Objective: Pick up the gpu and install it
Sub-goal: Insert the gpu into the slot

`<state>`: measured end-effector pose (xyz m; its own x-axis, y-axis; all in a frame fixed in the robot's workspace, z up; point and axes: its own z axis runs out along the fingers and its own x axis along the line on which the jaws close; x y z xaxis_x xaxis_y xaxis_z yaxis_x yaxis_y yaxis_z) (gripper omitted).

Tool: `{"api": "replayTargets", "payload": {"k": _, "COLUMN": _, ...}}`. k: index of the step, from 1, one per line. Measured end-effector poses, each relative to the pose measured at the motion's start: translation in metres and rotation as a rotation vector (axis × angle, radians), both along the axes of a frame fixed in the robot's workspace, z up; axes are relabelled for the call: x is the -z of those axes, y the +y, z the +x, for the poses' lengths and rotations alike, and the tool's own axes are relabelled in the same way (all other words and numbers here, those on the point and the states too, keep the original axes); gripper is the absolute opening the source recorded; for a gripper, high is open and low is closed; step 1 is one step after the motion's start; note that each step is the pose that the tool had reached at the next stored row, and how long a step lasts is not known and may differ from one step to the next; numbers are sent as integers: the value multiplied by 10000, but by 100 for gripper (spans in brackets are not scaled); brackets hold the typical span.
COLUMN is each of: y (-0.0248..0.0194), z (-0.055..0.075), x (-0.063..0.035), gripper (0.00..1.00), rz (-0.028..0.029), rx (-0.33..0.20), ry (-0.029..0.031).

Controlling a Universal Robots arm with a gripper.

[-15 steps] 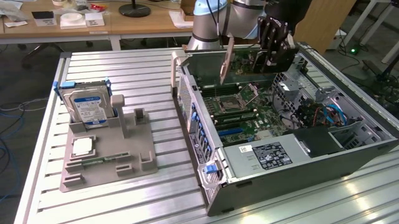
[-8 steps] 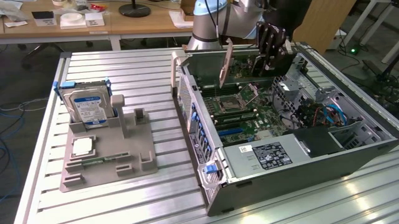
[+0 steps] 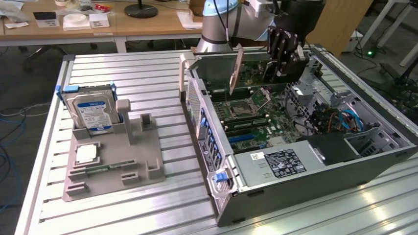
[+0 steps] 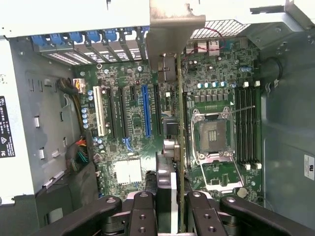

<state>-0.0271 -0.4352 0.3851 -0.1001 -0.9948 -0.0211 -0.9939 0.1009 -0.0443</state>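
The gpu [image 3: 237, 68] [image 4: 170, 64] was a thin green card with a silvery end bracket. It stood on edge, clamped in my pincer [image 3: 287, 58] [image 4: 172, 206], over the motherboard [image 3: 261, 127] [image 4: 128, 123] inside the open case [image 3: 326, 171] [image 4: 285, 147], its bracket toward the slotted rear wall.

gpu [image 3: 236, 68]: green board, silvery metal bracket. table [image 3: 130, 73]: ribbed shiny metal. holder [image 3: 140, 156]: matt grey plastic.

- The arm [image 3: 219, 27] is a round, silvery-grey tube.
- A pale blue cap [image 3: 214, 9] covers its joint.
- The gripper [image 3: 287, 66] is black beneath a bulky dark wrist body.
- Its fingers [image 4: 142, 216] are built of flat, matte black links lying side by side.
- Each link carries a short row of small round screw holes.
- Silvery round pin heads [image 4: 109, 200] mark the link ends.
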Motion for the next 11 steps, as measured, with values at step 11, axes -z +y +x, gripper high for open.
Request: {"api": "replayTargets", "payload": {"k": 11, "y": 0, "z": 2, "x": 33, "gripper": 28, "rz": 3, "rx": -45, "ry": -1}}
